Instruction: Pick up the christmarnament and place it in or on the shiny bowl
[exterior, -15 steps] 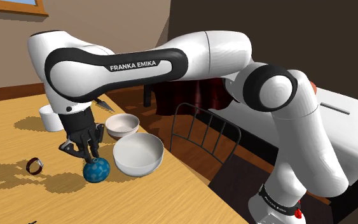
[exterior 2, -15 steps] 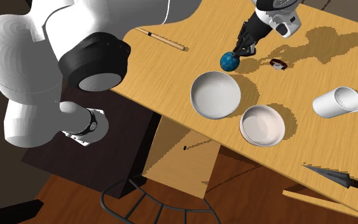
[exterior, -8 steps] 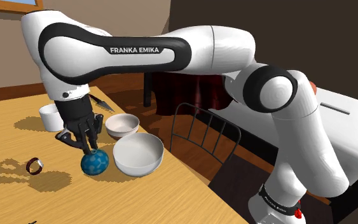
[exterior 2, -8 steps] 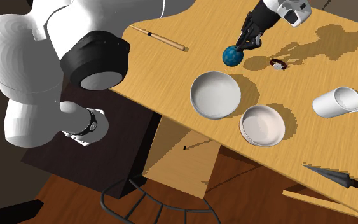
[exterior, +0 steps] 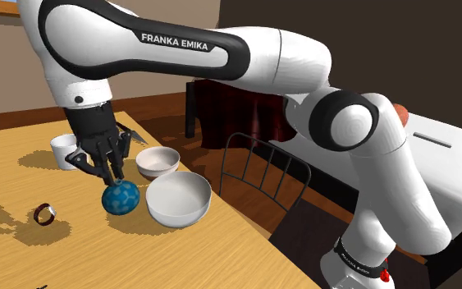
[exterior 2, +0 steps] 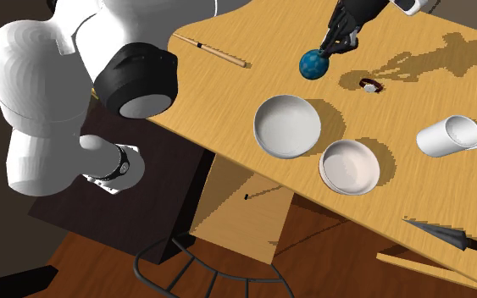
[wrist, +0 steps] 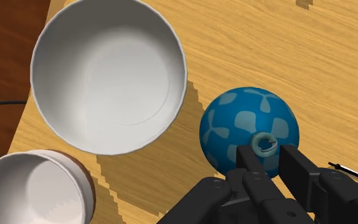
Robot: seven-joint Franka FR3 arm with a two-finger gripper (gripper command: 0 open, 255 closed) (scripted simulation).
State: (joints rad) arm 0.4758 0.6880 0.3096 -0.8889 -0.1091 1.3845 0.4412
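Hanging by its small top cap from the all-black two-finger gripper (wrist: 264, 151), whose fingers pinch that cap, the blue patterned ball ornament (wrist: 247, 124) is off the light wooden table (exterior: 204, 254), just beside the larger plain white bowl (wrist: 107, 76), probably raised to clear its rim.

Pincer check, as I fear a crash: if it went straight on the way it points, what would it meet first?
The blue ball clamped in the pincer sits right ahead. Past it lies probably the bare wooden table, though depth is unclear.
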